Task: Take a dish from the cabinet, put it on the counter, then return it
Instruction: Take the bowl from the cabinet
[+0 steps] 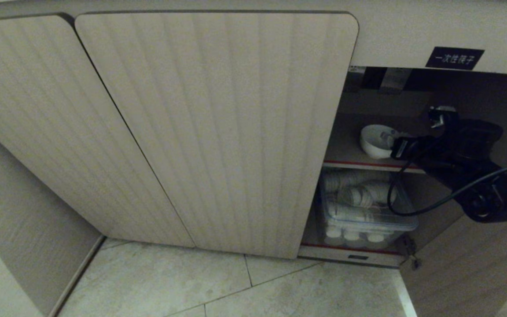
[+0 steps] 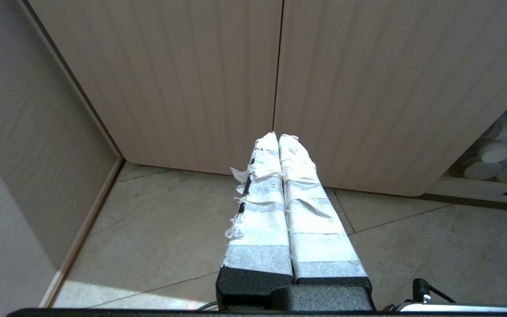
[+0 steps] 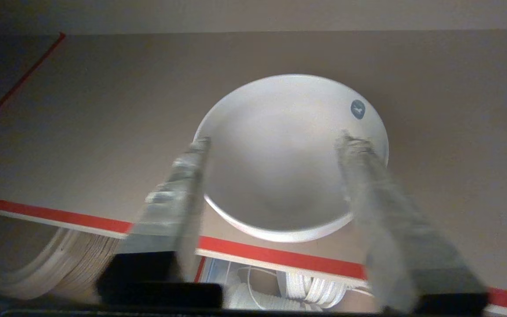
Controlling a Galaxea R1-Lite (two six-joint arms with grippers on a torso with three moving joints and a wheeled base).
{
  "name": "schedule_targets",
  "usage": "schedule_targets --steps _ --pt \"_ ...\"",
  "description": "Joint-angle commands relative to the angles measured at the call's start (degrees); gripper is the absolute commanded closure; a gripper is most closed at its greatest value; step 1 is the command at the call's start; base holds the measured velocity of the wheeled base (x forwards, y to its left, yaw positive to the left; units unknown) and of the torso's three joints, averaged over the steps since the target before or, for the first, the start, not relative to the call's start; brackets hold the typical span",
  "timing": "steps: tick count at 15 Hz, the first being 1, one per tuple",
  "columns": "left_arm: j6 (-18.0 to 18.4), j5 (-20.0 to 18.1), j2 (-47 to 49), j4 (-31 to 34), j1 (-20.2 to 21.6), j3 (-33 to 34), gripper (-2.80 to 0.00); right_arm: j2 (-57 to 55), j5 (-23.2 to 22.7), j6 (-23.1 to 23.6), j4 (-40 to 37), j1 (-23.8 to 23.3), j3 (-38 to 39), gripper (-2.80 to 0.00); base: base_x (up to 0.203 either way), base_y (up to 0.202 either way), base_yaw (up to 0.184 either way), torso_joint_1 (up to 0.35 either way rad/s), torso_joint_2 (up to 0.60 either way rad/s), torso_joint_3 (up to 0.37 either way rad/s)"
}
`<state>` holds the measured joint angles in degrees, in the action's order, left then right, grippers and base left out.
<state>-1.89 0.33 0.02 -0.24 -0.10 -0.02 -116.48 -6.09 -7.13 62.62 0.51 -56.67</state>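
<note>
Kitchen: cabinet (image 1: 218, 132) of stacked crockery (image 1: 359, 198).

The bowl (image 3: 280, 163), small, round, plain white and glossy, stood upright and empty on the upper shelf (image 3: 82, 145) of the cabinet (image 1: 218, 132), close to the shelf's red front edge. A small dark round mark sat on its inner wall near the rim. The cabinet was pale beige wood-grain with vertically ribbed, round-cornered doors; two doors were shut, and the compartment at the right stood open, with a black label bearing white characters above it. No counter was in view.
</note>
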Motion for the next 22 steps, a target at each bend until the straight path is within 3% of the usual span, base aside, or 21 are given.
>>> schedule_targets --steps 1,22 --pt "0.0 0.0 0.0 0.0 0.0 0.0 0.00 0.1 0.3 0.1 0.5 0.0 0.0 -2.80 0.000 0.000 0.000 0.000 0.00 0.000" --pt "0.0 0.0 0.0 0.0 0.0 0.0 0.00 -0.1 2.8 0.2 1.1 -2.9 -1.6 -2.80 0.000 0.000 0.000 0.000 0.00 0.000"
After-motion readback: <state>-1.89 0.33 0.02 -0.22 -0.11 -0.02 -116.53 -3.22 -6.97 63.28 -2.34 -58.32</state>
